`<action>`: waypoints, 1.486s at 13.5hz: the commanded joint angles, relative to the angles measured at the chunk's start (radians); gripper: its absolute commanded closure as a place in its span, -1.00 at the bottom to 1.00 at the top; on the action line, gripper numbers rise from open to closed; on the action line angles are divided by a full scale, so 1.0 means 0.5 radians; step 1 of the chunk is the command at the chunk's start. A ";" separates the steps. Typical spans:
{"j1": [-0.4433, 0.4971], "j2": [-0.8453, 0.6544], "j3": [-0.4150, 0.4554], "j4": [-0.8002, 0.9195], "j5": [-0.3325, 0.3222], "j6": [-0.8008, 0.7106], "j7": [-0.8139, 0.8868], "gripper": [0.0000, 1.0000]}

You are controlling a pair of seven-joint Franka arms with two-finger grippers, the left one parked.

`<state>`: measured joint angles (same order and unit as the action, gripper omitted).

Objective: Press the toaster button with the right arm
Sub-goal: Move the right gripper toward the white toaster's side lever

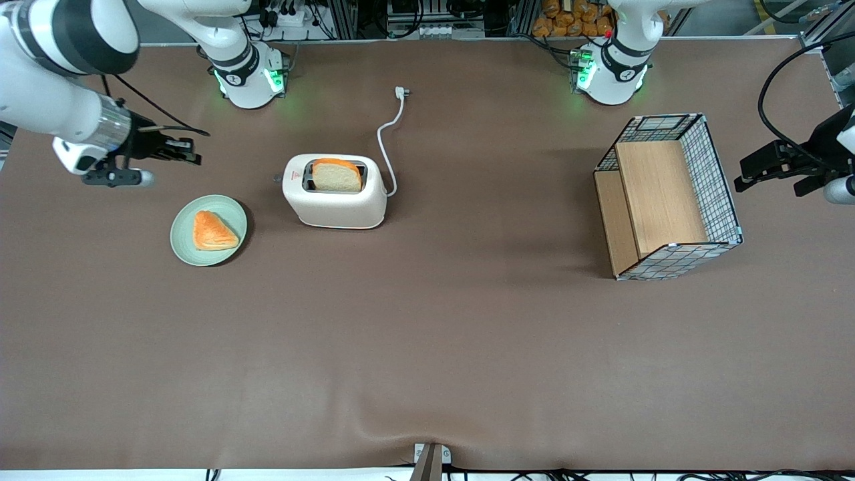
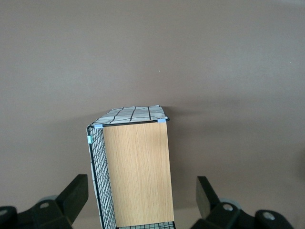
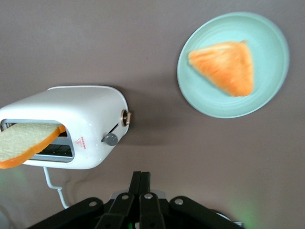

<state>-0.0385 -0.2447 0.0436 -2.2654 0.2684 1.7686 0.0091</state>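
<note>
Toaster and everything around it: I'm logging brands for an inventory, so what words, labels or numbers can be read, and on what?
No text can be read.
The toaster bears a tiny red logo beside its slot: too small to read.
The plate and wire basket show no marking.
The gripper hangs above the table near the plate, fingers shut, unlabelled.

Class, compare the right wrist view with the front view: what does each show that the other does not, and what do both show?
Only the right wrist view shows the toaster's end face with its grey lever knob and small dial. Only the front view shows the wire basket toward the parked arm's end and the unplugged cord's plug. Both show the toaster, its bread slice and the pastry on the green plate.
</note>
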 commanded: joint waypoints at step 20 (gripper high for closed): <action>0.273 0.213 0.011 -0.550 0.614 0.746 -0.055 1.00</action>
<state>0.0880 -0.1293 0.0525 -2.5130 0.5367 2.1081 0.0086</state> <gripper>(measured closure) 0.991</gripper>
